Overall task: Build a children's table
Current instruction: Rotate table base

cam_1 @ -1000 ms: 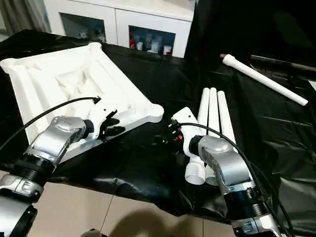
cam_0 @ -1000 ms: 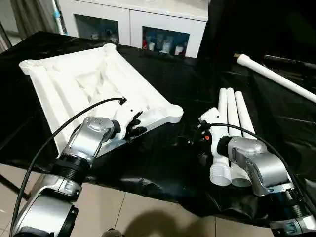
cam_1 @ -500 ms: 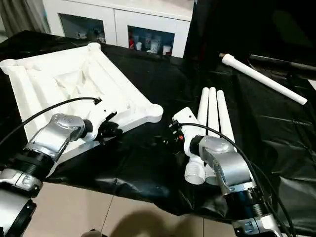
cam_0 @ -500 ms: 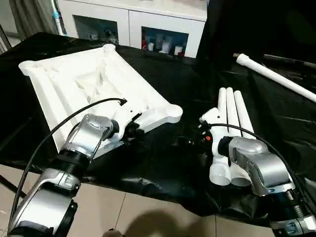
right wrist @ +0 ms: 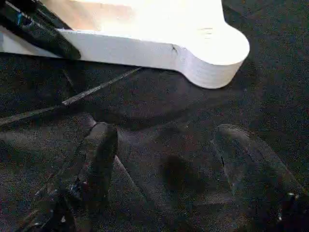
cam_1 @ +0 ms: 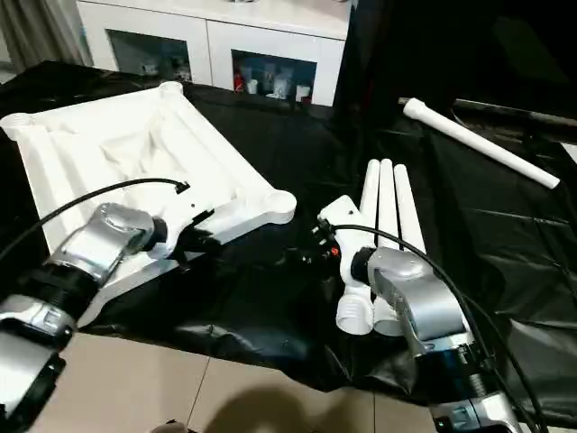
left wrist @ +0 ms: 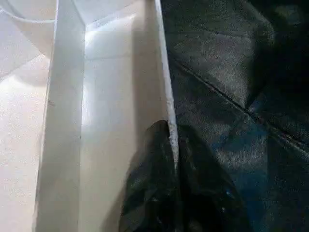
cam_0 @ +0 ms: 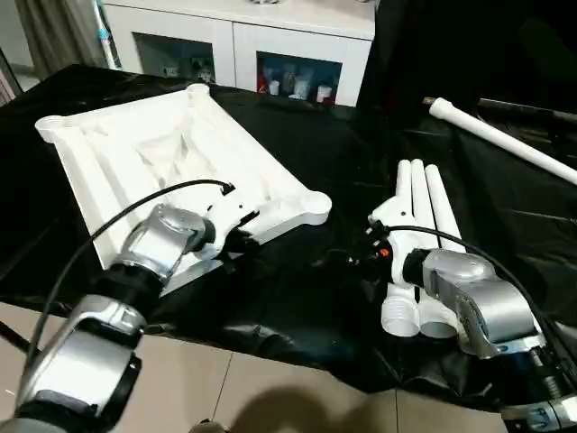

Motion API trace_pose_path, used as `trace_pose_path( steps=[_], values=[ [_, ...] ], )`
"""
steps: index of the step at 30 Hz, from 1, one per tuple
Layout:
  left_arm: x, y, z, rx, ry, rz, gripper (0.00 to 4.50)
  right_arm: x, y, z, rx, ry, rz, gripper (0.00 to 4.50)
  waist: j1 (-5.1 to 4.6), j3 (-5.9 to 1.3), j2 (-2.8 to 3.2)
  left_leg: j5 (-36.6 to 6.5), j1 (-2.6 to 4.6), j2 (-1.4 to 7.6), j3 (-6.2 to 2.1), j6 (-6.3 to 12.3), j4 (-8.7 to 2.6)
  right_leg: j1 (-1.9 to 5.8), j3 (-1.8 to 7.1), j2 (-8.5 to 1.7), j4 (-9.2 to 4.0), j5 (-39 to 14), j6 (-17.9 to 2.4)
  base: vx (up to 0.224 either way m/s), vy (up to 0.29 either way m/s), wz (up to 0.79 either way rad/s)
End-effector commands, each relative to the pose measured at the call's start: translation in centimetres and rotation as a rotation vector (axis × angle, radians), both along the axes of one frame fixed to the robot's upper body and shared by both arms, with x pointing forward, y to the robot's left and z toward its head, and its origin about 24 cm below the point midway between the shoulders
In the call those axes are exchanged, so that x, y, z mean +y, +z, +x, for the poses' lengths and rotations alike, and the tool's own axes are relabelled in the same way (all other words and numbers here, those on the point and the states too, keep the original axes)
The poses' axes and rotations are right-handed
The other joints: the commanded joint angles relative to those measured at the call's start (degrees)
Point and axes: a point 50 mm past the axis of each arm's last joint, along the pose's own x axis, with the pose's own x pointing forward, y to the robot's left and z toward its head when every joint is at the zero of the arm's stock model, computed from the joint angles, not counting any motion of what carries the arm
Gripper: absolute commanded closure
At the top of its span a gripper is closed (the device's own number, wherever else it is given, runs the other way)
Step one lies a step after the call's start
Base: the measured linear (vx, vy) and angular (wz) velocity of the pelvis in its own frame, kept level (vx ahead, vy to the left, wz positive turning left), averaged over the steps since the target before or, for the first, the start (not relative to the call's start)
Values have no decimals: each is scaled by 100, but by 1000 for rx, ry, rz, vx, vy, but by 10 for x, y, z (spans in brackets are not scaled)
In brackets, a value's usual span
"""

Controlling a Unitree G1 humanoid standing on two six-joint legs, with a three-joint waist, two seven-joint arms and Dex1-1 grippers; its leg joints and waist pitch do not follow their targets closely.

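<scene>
I had left fingers (left wrist: 164, 159) pinching the top's (cam_0: 171, 153) thin rim; right fingers (right wrist: 101, 154) wide, empty. Stiff, light, likely slippery.

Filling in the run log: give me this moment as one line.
left tool: shut on table top edge wall | right tool: open, holding nothing, over black cloth | three legs beside right arm

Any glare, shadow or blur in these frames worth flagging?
Right wrist view: the table top glares to blank white at its upper face; the near fingers are soft. Left wrist view: a shadow band lies along the top's rim wall. Left eye view: the black cloth shows sheen.
</scene>
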Motion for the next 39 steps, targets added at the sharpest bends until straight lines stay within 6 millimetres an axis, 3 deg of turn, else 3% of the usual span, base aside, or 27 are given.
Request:
trace_pose_path(
  steps=[1, 6, 7, 11, 13, 23, 33, 34, 39],
  values=[
    [3, 1, -1, 0, -65, 28, 444, -2, 5, -1, -14, 1, -3, 106, 23, -434, 80, -948, 9, -8, 4, -28, -317, 359, 277, -402, -473, -788, -930, 0, 0, 0],
    [1, 6, -10, -72, -302, -3, 444, -2, 4, -1, -15, 0, -4, 106, 45, -449, 105, -929, 15, 21, -5, -65, -332, 349, 285, -420, -454, -713, -915, 0, 0, 0],
    [4, 6, -12, -96, -345, 27, 444, -2, 4, -1, -14, 0, -5, 106, 63, -448, 121, -964, 42, 31, 3, -82, -330, 319, 284, -408, -446, -624, -946, 0, 0, 0],
    [9, 5, -12, -117, -364, 52, 444, -2, 4, -1, -14, 0, -5, 106, 152, -448, 99, -994, 56, 44, 25, -121, -331, 314, 290, -420, -414, -515, -994, 0, 0, 0],
    [12, 4, -18, -119, -421, 31, 444, -1, 4, -1, -14, 5, -6, 106, 166, -445, 83, -943, 21, 35, 16, -149, -341, 342, 288, -437, -407, -542, -939, 0, 0, 0],
    [43, 4, -21, -167, -437, 109, 444, -1, 3, 0, -15, 7, -11, 106, 139, -441, 81, -985, 19, 29, 12, -199, -352, 336, 292, -444, -429, -877, -752, 0, 0, 0],
    [60, 21, -18, -234, -444, 106, 444, 1, 4, 1, -17, 6, -11, 106, 125, -462, 61, -819, 19, 35, 30, -185, -334, 337, 296, -439, -358, -404, -900, 0, 0, 0],
    [60, 23, -17, -240, -441, 98, 403, 1, 4, 1, -16, 7, -11, 106, 127, -457, 55, -822, 18, 31, 33, -180, -334, 337, 297, -440, -363, -455, -890, 0, 0, 0],
    [63, 33, -19, -210, -454, 23, 384, 2, 3, 1, -13, 7, -8, 106, 133, -451, 58, -826, 24, 40, 34, -197, -339, 326, 298, -456, -369, -591, -885, 0, 0, 0]
  ],
)
